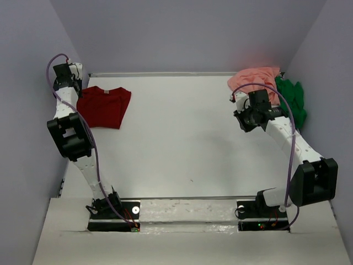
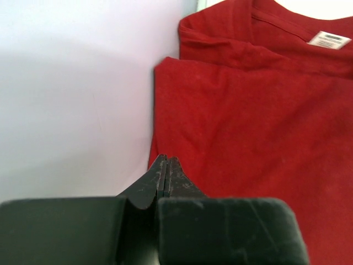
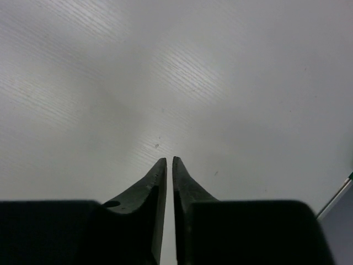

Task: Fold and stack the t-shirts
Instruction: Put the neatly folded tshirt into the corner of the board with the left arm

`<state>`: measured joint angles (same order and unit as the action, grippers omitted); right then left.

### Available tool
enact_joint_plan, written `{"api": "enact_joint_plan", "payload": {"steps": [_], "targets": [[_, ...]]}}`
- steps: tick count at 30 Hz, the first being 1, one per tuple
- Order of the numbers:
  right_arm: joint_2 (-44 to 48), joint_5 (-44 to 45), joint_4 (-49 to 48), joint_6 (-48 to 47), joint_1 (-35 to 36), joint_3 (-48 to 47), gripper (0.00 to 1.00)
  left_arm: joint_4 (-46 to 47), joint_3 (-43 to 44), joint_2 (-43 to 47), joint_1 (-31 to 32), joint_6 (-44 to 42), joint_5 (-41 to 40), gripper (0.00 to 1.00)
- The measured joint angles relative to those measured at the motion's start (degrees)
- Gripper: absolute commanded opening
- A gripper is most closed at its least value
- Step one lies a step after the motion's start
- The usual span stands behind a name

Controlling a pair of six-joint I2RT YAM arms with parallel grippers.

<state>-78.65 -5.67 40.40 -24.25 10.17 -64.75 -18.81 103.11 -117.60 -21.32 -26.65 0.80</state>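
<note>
The dark red t-shirt [image 1: 103, 106] is lying folded at the far left of the table [image 1: 182, 143], close to the left wall [image 1: 27, 110]. It is looking flat and fairly neat, with one layer doubled over another, and its collar and a white label [image 2: 329, 39] are showing at the top. The salmon pink t-shirt [image 1: 255, 77] is sitting crumpled in the far right corner. The bright green t-shirt [image 1: 292, 99] is bunched just beside it against the right wall, touching it.

The left gripper [image 2: 166, 164] is hanging over the red shirt's left edge. Its fingers are pressing together, and no cloth is showing between them. The right gripper [image 3: 169, 164] is hovering over bare table in front of the pink shirt. Its fingers are standing almost together, leaving a thin slit with nothing in it.

The right arm is partly covering the pink and green heap from above, and a purple cable [image 1: 94, 149] is trailing along each arm.
</note>
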Motion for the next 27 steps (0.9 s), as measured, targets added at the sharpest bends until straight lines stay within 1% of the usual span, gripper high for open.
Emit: {"api": "enact_joint_plan", "payload": {"steps": [2, 9, 14, 17, 22, 27], "targets": [[-0.79, -0.11, 0.15, -0.09, 0.0, -0.04, 0.0, 1.01, 0.0, -0.7, 0.0, 0.28, -0.79, 0.0], [-2.99, -0.17, 1.25, -0.11, 0.0, -1.14, 0.0, 2.89, 0.46, -4.85, 0.35, 0.31, -3.08, 0.0], [-4.33, -0.37, 1.97, -0.11, 0.0, -2.1, 0.0, 3.43, 4.66, -10.99, 0.55, -0.46, -5.01, 0.0], [-4.55, -0.55, 2.43, -0.11, 0.0, -2.16, 0.0, 3.69, 6.14, -12.98, 0.72, -0.55, -5.68, 0.0], [-4.74, -0.68, 2.93, -0.13, 0.0, -2.16, 0.0, 4.11, 11.43, -17.68, 1.38, -0.96, -7.3, 0.0], [-4.74, -0.81, 3.15, -0.15, 0.0, -2.16, 0.0, 4.44, 12.44, -20.2, 2.27, -1.44, -8.94, 0.0]]}}
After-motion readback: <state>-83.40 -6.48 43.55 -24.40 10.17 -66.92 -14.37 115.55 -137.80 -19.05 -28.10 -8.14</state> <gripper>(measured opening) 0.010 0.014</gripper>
